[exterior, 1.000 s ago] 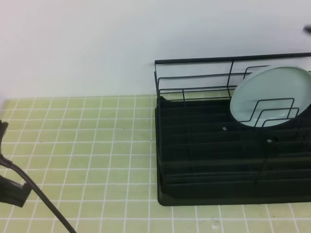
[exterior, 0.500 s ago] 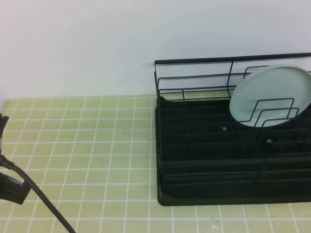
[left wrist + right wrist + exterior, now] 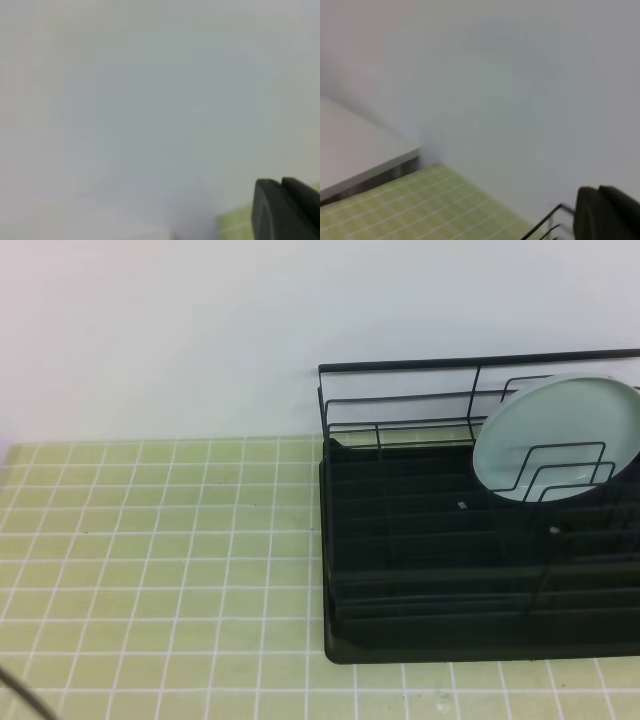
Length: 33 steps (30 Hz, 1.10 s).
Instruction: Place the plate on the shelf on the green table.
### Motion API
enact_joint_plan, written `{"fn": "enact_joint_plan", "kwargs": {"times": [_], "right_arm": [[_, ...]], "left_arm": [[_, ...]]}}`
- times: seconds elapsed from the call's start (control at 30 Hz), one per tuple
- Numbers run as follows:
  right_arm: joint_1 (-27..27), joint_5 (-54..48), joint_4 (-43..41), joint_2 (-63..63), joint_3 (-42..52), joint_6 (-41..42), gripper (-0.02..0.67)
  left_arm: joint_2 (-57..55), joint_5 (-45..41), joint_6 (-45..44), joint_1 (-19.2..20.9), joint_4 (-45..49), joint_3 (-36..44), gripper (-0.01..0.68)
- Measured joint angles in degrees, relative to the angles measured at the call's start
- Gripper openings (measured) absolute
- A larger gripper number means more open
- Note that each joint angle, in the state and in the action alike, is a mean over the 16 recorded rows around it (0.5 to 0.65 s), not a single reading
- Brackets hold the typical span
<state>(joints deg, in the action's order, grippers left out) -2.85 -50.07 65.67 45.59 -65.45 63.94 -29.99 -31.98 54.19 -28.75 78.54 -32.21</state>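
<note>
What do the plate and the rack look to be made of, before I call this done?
The plate: pale blue-green, smooth and glossy, probably glazed ceramic or melamine; the look leaves it open. The rack: its ribbed matte black base looks like moulded plastic, and its thin black dividers and rail look like coated metal wire.

Plate (image 3: 560,438) in shelf (image 3: 420,570), right side

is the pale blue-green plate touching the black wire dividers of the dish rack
Touching. The exterior high view shows the round pale blue-green plate standing tilted in the black dish rack, its face resting against the thin wire dividers.
</note>
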Motion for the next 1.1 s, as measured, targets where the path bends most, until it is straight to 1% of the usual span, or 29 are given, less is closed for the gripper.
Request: {"fn": "enact_joint_plan", "kwargs": {"times": [0.1, 0.2, 0.3, 0.4, 0.53, 0.7, 0.93, 1.1], "right_arm": [[0.0, -3.6, 0.1, -0.9, 1.0, -2.5, 0.001], [0.0, -6.3, -0.3, -1.2, 1.3, -4.8, 0.001], [0.0, -7.5, -0.8, -1.3, 1.0, -6.4, 0.001], [0.0, -6.7, -1.6, -1.6, 0.9, -8.0, 0.001], [-0.2, -4.4, -3.6, -3.2, 1.0, -10.3, 0.001], [-0.8, -1.3, -8.6, -8.1, 3.2, -12.7, 0.001], [-2.4, 5.1, -15.5, -21.4, 10.9, -17.9, 0.001], [-3.8, 9.6, -18.6, -30.7, 17.2, -21.6, 0.001]], "left_arm": [[3.4, 1.0, 0.6, 5.3, 0.0, 0.0, -0.001], [6.7, 1.3, 1.6, 9.4, 0.0, 0.0, -0.001], [9.4, 1.5, 2.7, 12.4, -0.2, 0.0, -0.001], [11.3, 1.6, 3.8, 14.2, -0.8, 0.0, -0.001], [12.7, 1.8, 5.1, 15.4, -1.8, 0.2, -0.001], [13.3, 1.8, 6.3, 15.7, -3.6, 1.6, -0.001], [13.7, 2.0, 9.1, 15.7, -5.5, 5.9, -0.001], [15.3, 2.3, 10.6, 15.7, -8.7, 10.2, -0.001]]}}
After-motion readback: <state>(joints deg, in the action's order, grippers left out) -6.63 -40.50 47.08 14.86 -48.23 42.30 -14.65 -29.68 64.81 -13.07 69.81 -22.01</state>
